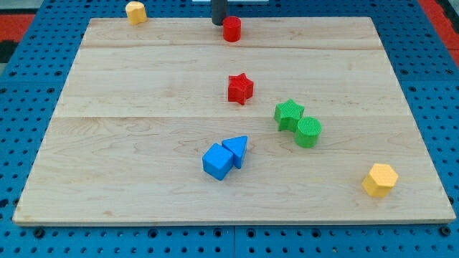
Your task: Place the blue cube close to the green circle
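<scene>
Nearest the camera, at the board's (143, 79) near right, sits a yellow hexagon block (379, 179). Left of it, near the middle, the blue cube (217, 161) rests touching a blue triangle block (236, 149) just behind it. To their right — apart from the cube — the green circle (308, 132) stands touching a green star (289, 112). Farther back lies a red star (240, 88). At the far edge, my tip (217, 24) — a bare rod, with nothing to open or close — sits just left of a red cylinder (231, 29), well away from the cube. A second yellow block (135, 11) sits at the far left.
</scene>
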